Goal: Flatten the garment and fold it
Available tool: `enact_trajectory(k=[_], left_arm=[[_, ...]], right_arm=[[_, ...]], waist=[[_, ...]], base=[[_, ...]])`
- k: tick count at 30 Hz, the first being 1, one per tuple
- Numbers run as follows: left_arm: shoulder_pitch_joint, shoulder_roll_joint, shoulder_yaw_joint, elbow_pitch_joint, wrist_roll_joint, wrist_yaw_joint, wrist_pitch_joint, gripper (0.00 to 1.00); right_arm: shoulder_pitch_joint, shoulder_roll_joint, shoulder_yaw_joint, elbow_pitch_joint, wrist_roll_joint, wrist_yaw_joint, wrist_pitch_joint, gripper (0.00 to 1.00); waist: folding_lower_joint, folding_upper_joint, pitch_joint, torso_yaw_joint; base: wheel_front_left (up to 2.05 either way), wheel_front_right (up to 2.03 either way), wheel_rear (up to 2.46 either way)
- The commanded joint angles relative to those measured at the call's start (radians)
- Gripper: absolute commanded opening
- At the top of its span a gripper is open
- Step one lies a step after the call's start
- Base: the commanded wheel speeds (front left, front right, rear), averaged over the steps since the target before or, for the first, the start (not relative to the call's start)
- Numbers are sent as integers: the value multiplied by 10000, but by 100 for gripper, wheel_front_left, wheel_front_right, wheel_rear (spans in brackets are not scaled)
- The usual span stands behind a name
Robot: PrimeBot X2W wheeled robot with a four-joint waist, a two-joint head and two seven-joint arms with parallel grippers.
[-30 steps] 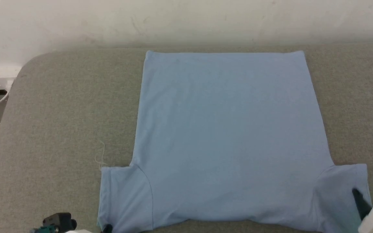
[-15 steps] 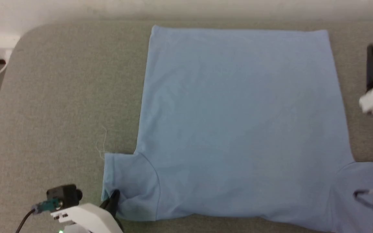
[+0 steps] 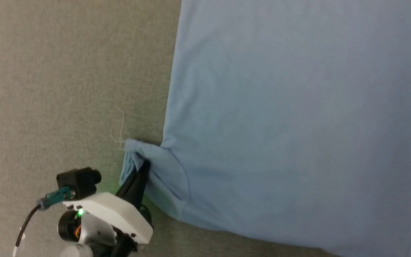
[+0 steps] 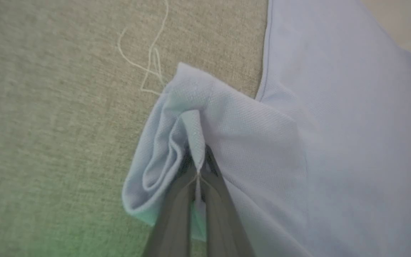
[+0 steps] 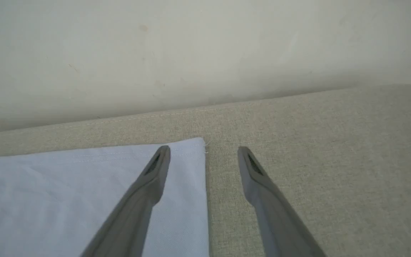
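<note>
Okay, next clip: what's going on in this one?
A two-armed robot is working on a light blue shirt spread on a grey-beige fabric surface. The left gripper is shut on one short sleeve, which is bunched up. The right gripper is open at a hem corner near the wall, one finger over cloth, one over the surface. No fold yet.

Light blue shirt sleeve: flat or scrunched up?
Scrunched: the light blue knit shirt's sleeve bunches in folds where the left gripper pinches it.

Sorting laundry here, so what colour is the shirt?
Light blue, with no pattern showing. The shirt shows best in the head view.
</note>
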State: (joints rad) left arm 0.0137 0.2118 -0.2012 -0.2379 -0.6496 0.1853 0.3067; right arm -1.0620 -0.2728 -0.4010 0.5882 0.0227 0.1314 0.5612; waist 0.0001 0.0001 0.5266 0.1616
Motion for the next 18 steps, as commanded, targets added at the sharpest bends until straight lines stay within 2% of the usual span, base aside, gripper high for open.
enact_trajectory(k=[1,10,11,12,14,15,18], left_arm=[[-130,-41,-22,333,100,39,71,0],[-449,-187,-96,451,31,-106,-174,0],[-449,-189,-99,471,30,-107,-189,0],[-450,-190,-101,487,29,-107,-202,0],[-454,-200,-106,521,23,-101,-223,0],[-453,-213,-108,544,3,-103,-230,0],[-430,-219,-92,634,-24,-92,-263,0]], right_arm=[[-171,-50,-51,57,-109,-7,192,100],[-890,-221,-652,-137,-1280,-7,2685,100],[-908,-183,-705,-177,-1413,-7,2982,75],[-924,-141,-712,-237,-1515,-7,3228,40],[-898,-105,-686,-468,-1706,-7,3470,8],[-840,-117,-625,-593,-1786,-7,3503,0],[-544,-183,-387,-1020,-1769,-7,3198,0]], waist=[[-1,-1,1096,772],[-1,-1,1695,1095],[-1,-1,1709,1099],[-1,-1,1721,1101],[-1,-1,1719,1094],[-1,-1,1686,1079],[-1,-1,1505,991]], base=[[0,0,0],[0,0,0],[0,0,0],[0,0,0],[0,0,0],[0,0,0],[0,0,0]])
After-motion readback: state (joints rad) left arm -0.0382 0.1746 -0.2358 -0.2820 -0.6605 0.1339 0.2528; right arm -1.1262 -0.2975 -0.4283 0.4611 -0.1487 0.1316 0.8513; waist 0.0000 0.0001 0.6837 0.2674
